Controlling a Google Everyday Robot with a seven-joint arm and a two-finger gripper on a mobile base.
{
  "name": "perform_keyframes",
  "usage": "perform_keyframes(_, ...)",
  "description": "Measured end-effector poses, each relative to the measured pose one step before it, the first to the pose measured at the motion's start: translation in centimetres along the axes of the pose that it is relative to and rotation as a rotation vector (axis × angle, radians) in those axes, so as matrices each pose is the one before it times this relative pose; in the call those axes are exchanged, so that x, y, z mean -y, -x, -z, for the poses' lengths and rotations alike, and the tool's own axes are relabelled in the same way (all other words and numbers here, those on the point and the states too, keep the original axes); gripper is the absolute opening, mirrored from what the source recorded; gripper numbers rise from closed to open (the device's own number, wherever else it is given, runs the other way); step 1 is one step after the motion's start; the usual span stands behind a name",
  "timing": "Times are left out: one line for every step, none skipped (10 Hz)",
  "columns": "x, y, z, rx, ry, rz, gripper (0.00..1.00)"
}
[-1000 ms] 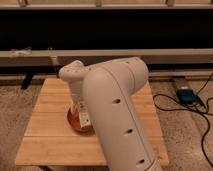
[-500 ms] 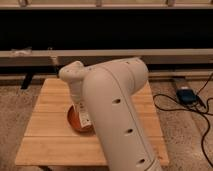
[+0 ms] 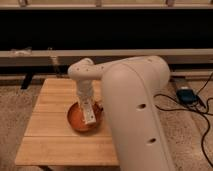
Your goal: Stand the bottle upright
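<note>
1. Currently the arm (image 3: 135, 110) is seen from close behind. Its bulky white upper link fills the lower right, and it is bent at a rounded elbow joint (image 3: 82, 71) above the table.
2. From that joint the forearm runs left, nearly level, with the wrist aimed down into the orange bowl (image 3: 74, 120).
3. The gripper (image 3: 87, 106) is lowered inside the bowl's rim, near the bowl's middle, and is closed down narrow.
4. The bottle (image 3: 90, 117) is made out as a pale oblong shape at the gripper's tip. It is inside the bowl and leaning slightly off vertical. Whether it is actually clamped cannot be told.
5. The bowl is placed on the wooden table (image 3: 50, 145), toward its centre and partly hidden by the arm.
6. Black cables (image 3: 202, 117) and a blue device (image 3: 186, 95) are seen on the floor to the right.
</note>
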Motion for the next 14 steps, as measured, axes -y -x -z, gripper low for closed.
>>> perform_keyframes(1.711,0.383,0.967,0.05671,0.01188,-0.01441,0.00)
perform_keyframes(1.674,0.432,0.868,0.04745,0.01184,-0.00775,0.00)
perform_keyframes(1.961,0.644,0.754,0.04990,0.01926,-0.00476,0.00)
perform_keyframes(1.924,0.616,0.588,0.04228,0.01781,-0.00155,0.00)
perform_keyframes(1.381,0.420,0.413,0.02922,0.01758,0.00020,0.00)
perform_keyframes(2.347,0.800,0.602,0.05041,0.04721,0.01579,0.00)
perform_keyframes(1.693,0.526,0.366,0.03464,0.04438,0.01686,0.00)
perform_keyframes(1.189,0.361,0.528,0.03135,0.04956,0.01805,0.00)
perform_keyframes(1.111,0.166,0.954,0.02773,0.07146,0.01595,0.00)
perform_keyframes(0.075,0.370,1.069,0.02687,0.04996,0.02752,0.00)
perform_keyframes(-0.376,0.623,1.204,0.02430,0.03497,0.02626,0.00)
perform_keyframes(0.567,0.309,1.603,0.02418,0.03170,0.02744,0.00)
perform_keyframes(0.808,0.131,1.513,0.02728,0.02891,0.03662,0.00)
perform_keyframes(0.499,-0.011,0.555,0.01234,0.00952,0.02985,0.00)
